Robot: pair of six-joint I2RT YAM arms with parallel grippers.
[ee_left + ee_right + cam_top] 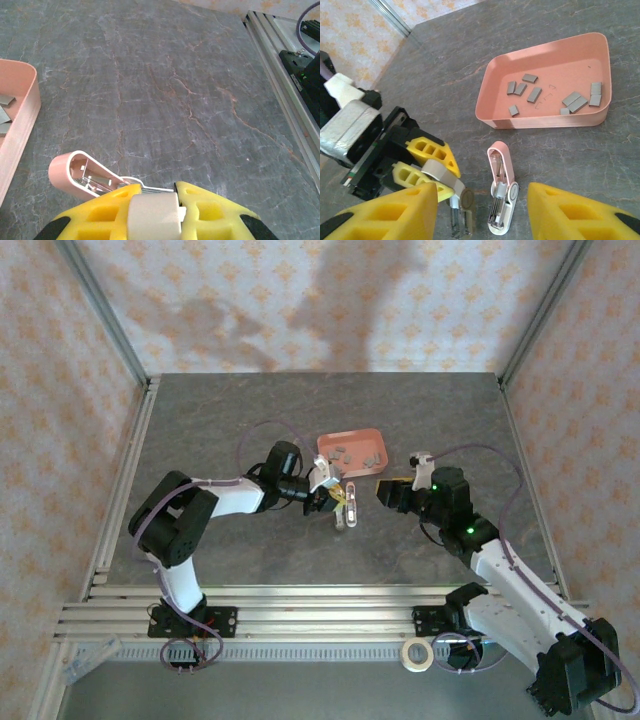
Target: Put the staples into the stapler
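surface: grey veined stone-look table (250, 420); room: pale wallpaper (300, 300) with orange floral motifs, aluminium frame rails (100, 310) | left gripper (157, 192): clamped tight on a beige-grey stapler-like thing; pink-and-white stapler lying open just ahead-left of its fingers | right gripper (482, 192): fingers apart, empty, near the stapler | staples (535, 94): loose in the pink tray (540, 122) ahead-right of the right gripper
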